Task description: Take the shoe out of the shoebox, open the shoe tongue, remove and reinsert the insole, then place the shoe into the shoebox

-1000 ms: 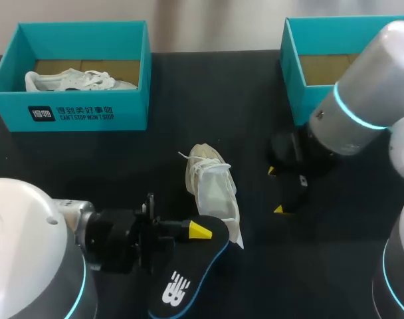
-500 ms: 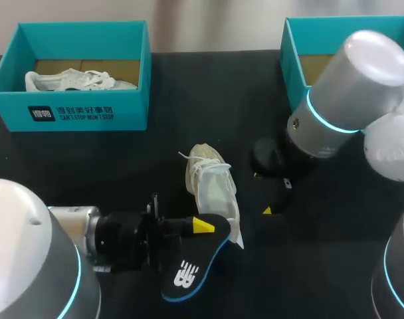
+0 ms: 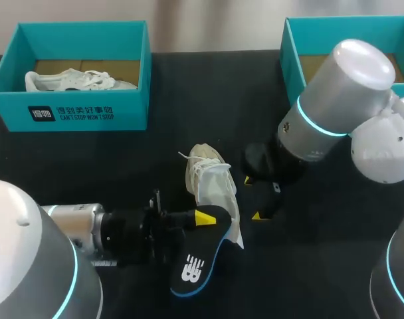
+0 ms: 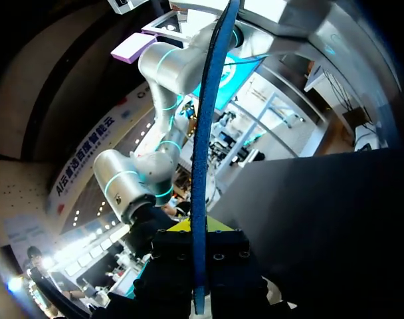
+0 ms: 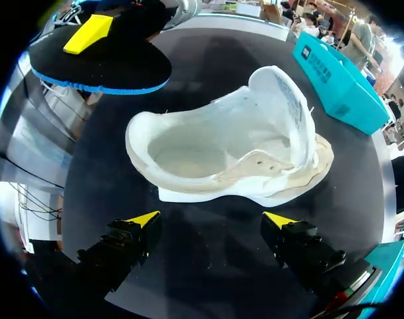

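Shoe (image 3: 212, 189): out of the box, white, lying near the middle of the dark table (image 3: 155, 153). In the right wrist view its opening (image 5: 189, 156) faces the camera.

Left gripper (image 3: 199, 218): clamped on the insole (image 3: 201, 262), which is black with a blue edge. It holds the insole just beside the near end of the shoe. I cannot tell whether the two touch. In the left wrist view the insole (image 4: 201, 199) shows edge-on, running up from between the fingers.

Right gripper (image 3: 254, 198): fingers spread wide, nothing held. It sits just to the right of the shoe. In its own view the shoe lies ahead of the yellow tips (image 5: 142, 218), apart from them, with the insole (image 5: 102, 63) beyond.

Left box (image 3: 69, 113): teal, far left of the table, with a second white shoe (image 3: 76, 81) inside.

Right box (image 3: 302, 73): teal, far right, partly hidden behind the right arm.
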Controlling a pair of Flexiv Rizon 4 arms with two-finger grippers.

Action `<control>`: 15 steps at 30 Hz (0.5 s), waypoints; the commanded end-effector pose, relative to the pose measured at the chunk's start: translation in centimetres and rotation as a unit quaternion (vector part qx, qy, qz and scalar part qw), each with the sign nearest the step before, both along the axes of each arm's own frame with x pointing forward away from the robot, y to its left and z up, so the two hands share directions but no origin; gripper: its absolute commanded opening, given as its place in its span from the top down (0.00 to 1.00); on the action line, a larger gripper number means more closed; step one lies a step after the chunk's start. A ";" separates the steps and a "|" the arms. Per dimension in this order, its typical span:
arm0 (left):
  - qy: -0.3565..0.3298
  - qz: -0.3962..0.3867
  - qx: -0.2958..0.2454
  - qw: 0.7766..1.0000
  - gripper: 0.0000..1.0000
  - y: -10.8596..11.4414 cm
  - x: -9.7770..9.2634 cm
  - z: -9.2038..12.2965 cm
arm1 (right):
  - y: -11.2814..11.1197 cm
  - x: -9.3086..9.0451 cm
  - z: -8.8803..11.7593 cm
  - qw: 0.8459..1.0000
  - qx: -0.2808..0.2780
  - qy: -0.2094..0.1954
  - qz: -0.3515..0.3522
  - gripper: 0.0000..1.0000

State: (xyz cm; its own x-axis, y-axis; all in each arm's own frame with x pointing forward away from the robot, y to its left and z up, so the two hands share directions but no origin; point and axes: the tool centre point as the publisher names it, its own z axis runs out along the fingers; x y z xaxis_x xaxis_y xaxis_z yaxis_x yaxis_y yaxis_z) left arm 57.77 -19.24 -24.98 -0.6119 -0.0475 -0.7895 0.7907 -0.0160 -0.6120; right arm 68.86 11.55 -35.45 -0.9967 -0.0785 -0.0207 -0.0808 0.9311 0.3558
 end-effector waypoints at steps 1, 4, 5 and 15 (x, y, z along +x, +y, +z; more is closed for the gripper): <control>-0.002 -0.003 0.002 1.000 1.00 -0.6 0.4 -0.3 | 0.9 -0.5 -0.2 1.000 -0.004 0.001 -0.003 0.00; -0.004 -0.006 0.005 1.000 1.00 -0.9 0.6 -0.5 | 1.4 -0.9 -0.4 1.000 0.003 0.001 -0.006 0.00; -0.005 -0.005 0.005 1.000 1.00 -1.0 0.7 -0.6 | 1.5 -1.0 -0.5 1.000 0.003 0.002 -0.007 0.00; 0.006 0.011 -0.002 1.000 1.00 -0.9 1.3 -0.9 | 2.3 -1.7 -0.2 1.000 0.009 -0.001 -0.009 0.00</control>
